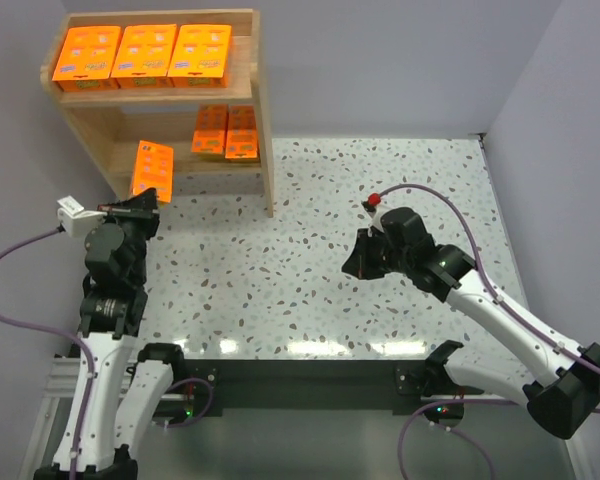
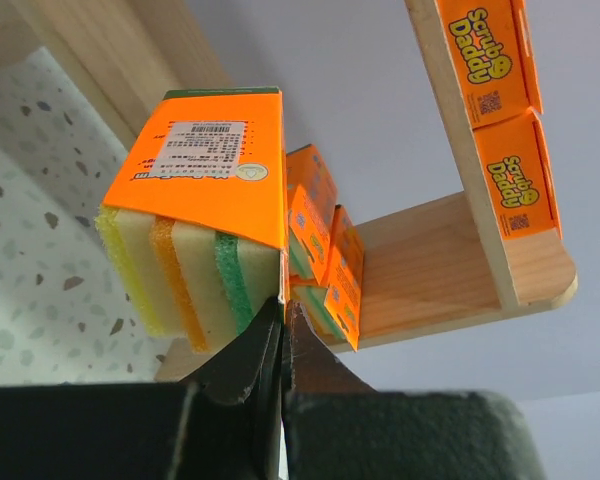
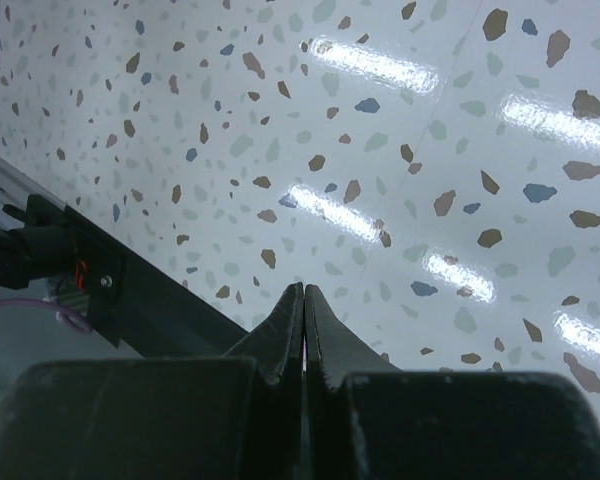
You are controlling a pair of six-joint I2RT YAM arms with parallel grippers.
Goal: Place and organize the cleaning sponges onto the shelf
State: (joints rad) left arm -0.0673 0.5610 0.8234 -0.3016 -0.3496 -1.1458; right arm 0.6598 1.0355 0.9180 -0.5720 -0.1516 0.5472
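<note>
My left gripper [image 1: 146, 203] is shut on the thin cardboard edge of one orange sponge pack [image 1: 151, 168], held at the open front of the wooden shelf [image 1: 264, 150], by its lower tier on the left. In the left wrist view the gripper [image 2: 283, 305] pinches the held pack [image 2: 205, 200], whose yellow, orange and green sponges show at its side. Two packs [image 1: 226, 131] lie on the lower tier to the right. Three packs [image 1: 145, 53] lie in a row on the top tier. My right gripper [image 1: 355, 262] hangs shut and empty over the table.
The speckled table [image 1: 310, 280] spreads in front of the shelf. A red knob [image 1: 376, 199] sits on the right arm's cable. Grey walls close the back and right. The right gripper [image 3: 304, 290] points down at a slant toward the table top.
</note>
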